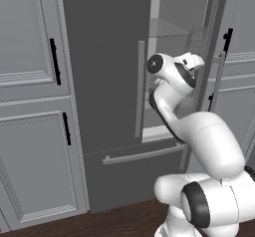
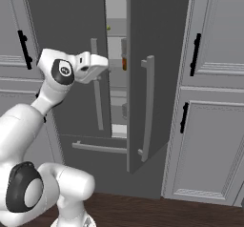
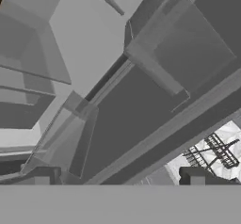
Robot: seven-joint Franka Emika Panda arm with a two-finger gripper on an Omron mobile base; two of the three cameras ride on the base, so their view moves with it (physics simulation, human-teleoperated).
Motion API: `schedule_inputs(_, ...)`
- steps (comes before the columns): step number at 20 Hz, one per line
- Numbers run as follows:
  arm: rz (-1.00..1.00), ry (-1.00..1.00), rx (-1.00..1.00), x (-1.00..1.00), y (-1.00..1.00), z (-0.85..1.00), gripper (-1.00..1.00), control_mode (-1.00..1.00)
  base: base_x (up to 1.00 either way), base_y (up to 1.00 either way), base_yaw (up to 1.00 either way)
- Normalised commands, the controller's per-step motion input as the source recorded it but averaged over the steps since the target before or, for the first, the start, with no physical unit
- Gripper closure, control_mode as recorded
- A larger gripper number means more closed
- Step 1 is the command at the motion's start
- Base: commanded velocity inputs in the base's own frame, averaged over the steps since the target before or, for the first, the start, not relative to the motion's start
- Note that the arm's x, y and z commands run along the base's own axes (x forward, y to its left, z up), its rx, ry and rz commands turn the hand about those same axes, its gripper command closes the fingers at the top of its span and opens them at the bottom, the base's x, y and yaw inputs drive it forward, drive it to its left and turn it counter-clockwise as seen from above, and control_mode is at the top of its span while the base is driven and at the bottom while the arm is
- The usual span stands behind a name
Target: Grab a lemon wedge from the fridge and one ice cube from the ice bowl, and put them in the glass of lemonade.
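A: The jaws are standing wide apart, gripping nothing, at the fridge (image 1: 109, 81) door gap.

B: I'm not making out the lemon wedge ahead; reaching in slowly is looking wise.

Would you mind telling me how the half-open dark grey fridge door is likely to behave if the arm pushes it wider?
The dark grey fridge door stands ajar, so it probably swings on its hinge rather than sliding. It looks tall and solid, so likely heavy and stiff. Its long pale bar handle should be rigid.

light grey panelled cabinets (image 1: 30, 106) with black handles (image 1: 55, 61); dark wood floor (image 2: 157, 214) below.
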Motion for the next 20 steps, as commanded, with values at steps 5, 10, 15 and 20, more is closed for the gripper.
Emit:
schedule_inputs(5, 0.00, 0.13, 0.00, 0.28, -0.27, -0.70, -1.00, -1.00, 0.00, 0.00, 0.00)
schedule_inputs(10, -0.05, 0.26, -0.05, 0.81, -0.19, -0.04, -1.00, -1.00, 0.00, 0.00, 0.00)
schedule_inputs(15, -0.05, 0.19, -0.01, 0.42, -0.21, -0.16, -1.00, -1.00, 0.00, 0.00, 0.00)
schedule_inputs(20, -0.07, 0.05, 0.00, 0.21, -0.56, -0.44, -1.00, -1.00, 0.00, 0.00, 0.00)
